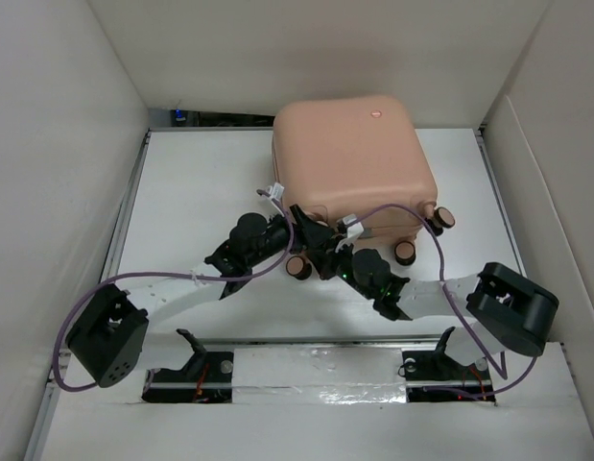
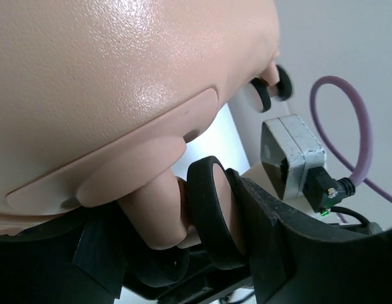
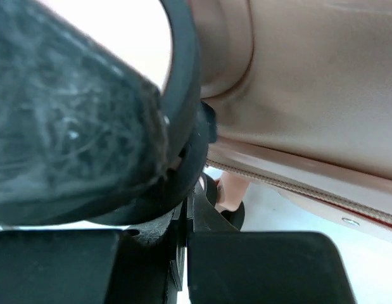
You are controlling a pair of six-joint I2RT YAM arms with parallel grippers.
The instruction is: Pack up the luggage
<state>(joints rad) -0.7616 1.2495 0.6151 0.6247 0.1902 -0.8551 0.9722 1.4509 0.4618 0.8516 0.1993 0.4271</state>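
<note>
On the table, far middle: one peach suitcase (image 1: 354, 158), shut and lying flat on the white table (image 1: 201, 192), close to the back edge.
Arms: two, both reaching in to the suitcase's near edge, tips almost meeting.
Wheels from above: three in sight. There's a left wheel (image 1: 298, 267) just beside the grippers, then a middle wheel (image 1: 405, 253) and a right wheel (image 1: 442, 219) along the near-right corner.
Cables: two, both purple, one looping off each arm.
Left gripper (image 1: 306, 226): fingers apart, set around a wheel mount. Whether it is squeezing or only surrounding the mount, cannot tell.
Right gripper (image 1: 323, 252): clenched tight at the suitcase's seam. Whether anything is pinched, cannot tell.
Left wrist alone shows: a black wheel rim (image 2: 211, 212) close up against one finger, plus the other arm's silver camera block (image 2: 290, 161).
Right wrist alone shows: the zip line (image 3: 297, 187) running along the shell, with a blurred finger (image 3: 69, 126) filling the left.
Room: bare table lies left of the suitcase and between it and the arm bases. White walls (image 1: 47, 144) close in at left, right and back, and the strip to the right is narrower.
</note>
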